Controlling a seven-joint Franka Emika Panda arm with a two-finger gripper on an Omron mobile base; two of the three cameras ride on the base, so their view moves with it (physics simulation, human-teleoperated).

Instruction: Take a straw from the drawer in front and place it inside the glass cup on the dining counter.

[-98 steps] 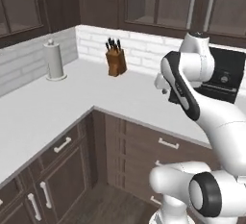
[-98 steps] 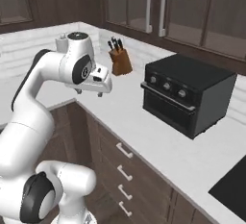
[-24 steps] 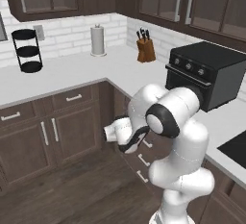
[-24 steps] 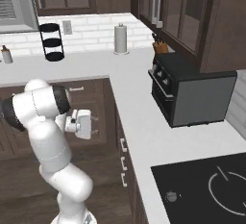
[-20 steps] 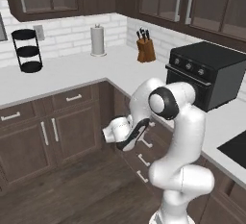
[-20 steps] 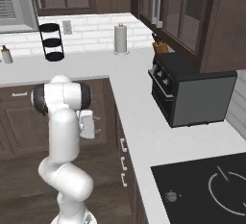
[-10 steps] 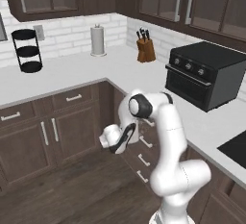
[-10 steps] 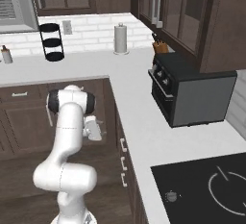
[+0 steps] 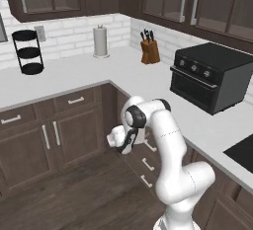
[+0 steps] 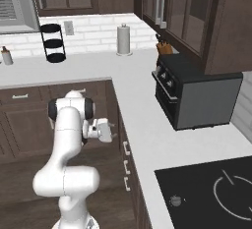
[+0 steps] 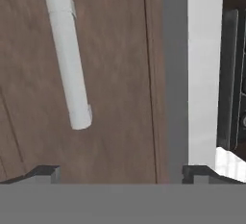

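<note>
Hand view: drawer [image 11: 110, 74] front faced squarely, silver handle [image 11: 68, 59] close ahead. Gripper [image 11: 120, 172] had been swung down from counter height, jaws spread wide, nothing held. Handle was judged nearly within reach.

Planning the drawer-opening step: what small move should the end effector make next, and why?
Probably ease forward and shift sideways to bracket the silver handle. The end effector is open and close to the drawer front, which is still shut, but the handle sits off to one side of the gap between the fingertips, so it isn't yet lined up.
</note>
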